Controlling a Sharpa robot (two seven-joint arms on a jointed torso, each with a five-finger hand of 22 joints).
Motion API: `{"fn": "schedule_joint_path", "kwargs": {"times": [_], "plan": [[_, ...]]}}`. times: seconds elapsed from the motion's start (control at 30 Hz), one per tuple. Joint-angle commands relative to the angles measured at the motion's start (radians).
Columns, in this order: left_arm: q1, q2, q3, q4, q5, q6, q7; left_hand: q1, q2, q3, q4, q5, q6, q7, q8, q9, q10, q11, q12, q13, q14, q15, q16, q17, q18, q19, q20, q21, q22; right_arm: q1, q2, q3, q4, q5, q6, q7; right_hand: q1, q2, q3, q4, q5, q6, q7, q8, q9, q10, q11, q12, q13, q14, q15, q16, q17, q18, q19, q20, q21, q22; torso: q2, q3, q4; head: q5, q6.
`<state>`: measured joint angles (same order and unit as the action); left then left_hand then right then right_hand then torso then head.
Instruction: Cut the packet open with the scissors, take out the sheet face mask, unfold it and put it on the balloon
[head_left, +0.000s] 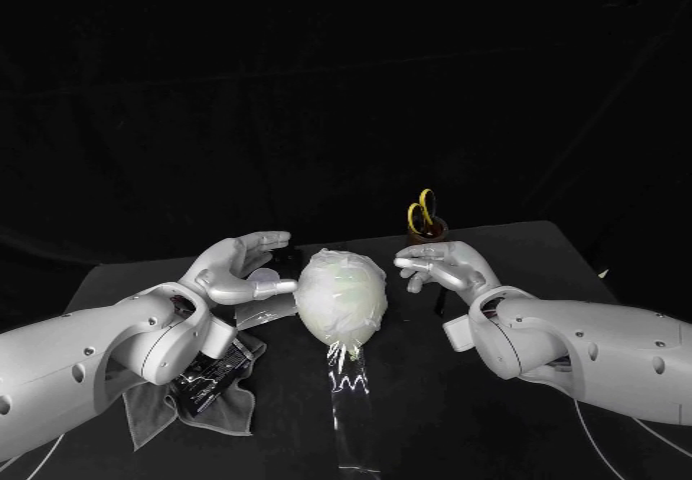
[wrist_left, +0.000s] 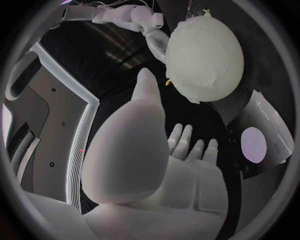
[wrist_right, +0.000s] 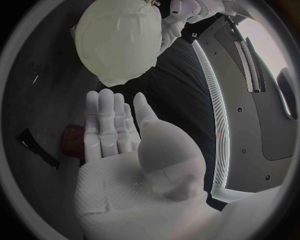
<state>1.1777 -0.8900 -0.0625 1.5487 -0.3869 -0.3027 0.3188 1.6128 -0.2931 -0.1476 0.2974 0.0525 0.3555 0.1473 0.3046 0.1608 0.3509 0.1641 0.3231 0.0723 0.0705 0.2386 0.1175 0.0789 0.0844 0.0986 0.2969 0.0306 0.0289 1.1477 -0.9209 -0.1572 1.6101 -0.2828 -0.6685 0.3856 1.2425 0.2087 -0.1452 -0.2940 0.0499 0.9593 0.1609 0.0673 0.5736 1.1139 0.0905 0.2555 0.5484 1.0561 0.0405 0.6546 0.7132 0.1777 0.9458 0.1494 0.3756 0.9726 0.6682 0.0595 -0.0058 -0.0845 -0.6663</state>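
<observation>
I hold my left hand and right hand open and empty, flanking the mid-table balloon, apparently to steady it under the draped sheet face mask; the packet lies near left.

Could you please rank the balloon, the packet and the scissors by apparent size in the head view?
1. Balloon, then packet: the balloon is clearly larger. The packet lies nearer the camera and partly under the left arm.
2. Scissors: clearly smallest, yellow handles showing.
</observation>
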Motion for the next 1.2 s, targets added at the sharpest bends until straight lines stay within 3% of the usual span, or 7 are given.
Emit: {"fn": "schedule_joint_path", "kwargs": {"times": [0.03,0.23,0.97,1.0,1.13,1.17,1.2], "plan": [[0.0,-0.003,0.001,-0.008,0.249,0.031,0.155,-0.003,0.03,0.032,0.001,0.002,0.04,0.077,0.025,0.013,0.056,0.022,0.034,0.008,0.037,0.029,0.036,0.021,0.004,0.023,0.001,0.011,0.007,-0.003,-0.003,0.0,-0.002,0.034,0.042,0.068,0.017,0.021,-0.05,-0.003,-0.002,-0.001,0.012,-0.004,-0.027,0.011,0.012,-0.048,-0.088,-0.009,0.01,-0.08,-0.054,0.002,-0.007,0.016,-0.05,-0.05,-0.003,-0.001,-0.0014,0.005,0.003],[-0.007,-0.01,-0.002,-0.028,0.396,0.038,0.245,-0.02,0.193,0.132,-0.011,-0.005,0.282,0.117,0.158,0.075,0.31,0.077,0.099,0.011,0.386,-0.011,0.268,0.142,-0.022,0.257,-0.002,0.106,0.058,-0.012,-0.004,0.0,-0.013,0.053,0.063,0.084,0.068,0.087,-0.183,0.003,0.003,-0.015,0.033,0.0,-0.092,0.021,0.032,-0.129,-0.265,-0.005,0.041,-0.262,-0.169,0.007,-0.004,0.042,-0.152,-0.168,-0.02,-0.0085,-0.0066,0.014,-0.003],[-0.022,0.029,-0.01,-0.04,0.468,0.02,0.299,-0.015,0.231,0.098,-0.013,-0.004,0.362,0.089,0.096,0.039,0.445,0.054,-0.074,-0.011,0.508,-0.031,0.185,0.091,-0.007,0.423,-0.005,0.134,0.05,-0.019,0.006,0.0,-0.026,0.095,0.106,0.101,0.086,0.087,-0.175,0.039,-0.001,-0.041,0.051,-0.001,-0.182,-0.006,0.067,-0.189,-0.439,-0.062,0.082,-0.453,-0.292,0.004,-0.014,0.081,-0.287,-0.348,-0.036,-0.0143,-0.0139,0.029,0.018],[-0.022,0.024,-0.011,-0.04,0.449,0.018,0.267,-0.491,0.293,0.148,-0.297,-0.053,-0.356,-0.147,-0.305,-0.161,-0.351,-0.164,-0.323,-0.072,-0.07,-0.239,-0.117,-0.079,-0.084,-0.099,-0.297,-0.031,-0.029,-0.018,0.005,0.0,-0.027,0.086,0.074,0.077,-0.318,-0.209,0.145,0.294,-0.05,-0.959,-0.161,-0.067,-0.574,-0.339,-0.09,-0.256,-0.548,-1.056,-0.041,-0.655,-0.713,-0.178,-0.946,-0.149,-0.376,-0.973,-0.037,-0.0141,-0.0126,0.029,0.014],[-0.025,0.027,-0.008,-0.038,0.447,0.002,0.264,-0.612,0.293,0.148,-0.297,-0.053,-0.356,-0.147,-0.305,-0.161,-0.351,-0.164,-0.323,-0.072,-0.07,-0.239,-0.117,-0.079,-0.084,-0.099,-0.297,-0.031,-0.029,-0.024,0.016,0.013,-0.028,0.102,0.06,0.082,-0.399,-0.209,0.145,0.294,-0.05,-0.959,-0.161,-0.067,-0.574,-0.413,-0.09,-0.256,-0.548,-1.056,-0.041,-0.655,-0.713,-0.178,-0.946,-0.149,-0.376,-0.973,-0.045,-0.0183,-0.0109,0.034,0.019],[-0.029,0.029,-0.006,-0.036,0.445,-0.012,0.263,-0.666,0.293,0.148,-0.297,-0.053,-0.356,-0.147,-0.305,-0.161,-0.351,-0.164,-0.323,-0.072,-0.07,-0.239,-0.117,-0.079,-0.084,-0.099,-0.297,-0.031,-0.029,-0.03,0.026,0.024,-0.029,0.116,0.047,0.086,-0.454,-0.209,0.145,0.294,-0.05,-0.959,-0.161,-0.067,-0.574,-1.114,-0.09,-0.256,-0.548,-1.056,-0.041,-0.655,-0.713,-0.178,-0.946,-0.149,-0.376,-0.973,-0.052,-0.022,-0.0094,0.039,0.023],[-0.031,0.031,-0.004,-0.035,0.443,-0.024,0.261,-0.7,0.293,0.148,-0.297,-0.053,-0.356,-0.147,-0.305,-0.161,-0.351,-0.164,-0.323,-0.072,-0.07,-0.239,-0.117,-0.079,-0.084,-0.099,-0.297,-0.031,-0.029,-0.035,0.034,0.033,-0.03,0.128,0.037,0.09,-0.485,-0.209,0.145,0.294,-0.05,-0.959,-0.161,-0.067,-0.574,-1.114,-0.09,-0.256,-0.548,-1.056,-0.041,-0.655,-0.713,-0.178,-0.946,-0.149,-0.376,-0.973,-0.058,-0.0251,-0.0081,0.043,0.026]]}}
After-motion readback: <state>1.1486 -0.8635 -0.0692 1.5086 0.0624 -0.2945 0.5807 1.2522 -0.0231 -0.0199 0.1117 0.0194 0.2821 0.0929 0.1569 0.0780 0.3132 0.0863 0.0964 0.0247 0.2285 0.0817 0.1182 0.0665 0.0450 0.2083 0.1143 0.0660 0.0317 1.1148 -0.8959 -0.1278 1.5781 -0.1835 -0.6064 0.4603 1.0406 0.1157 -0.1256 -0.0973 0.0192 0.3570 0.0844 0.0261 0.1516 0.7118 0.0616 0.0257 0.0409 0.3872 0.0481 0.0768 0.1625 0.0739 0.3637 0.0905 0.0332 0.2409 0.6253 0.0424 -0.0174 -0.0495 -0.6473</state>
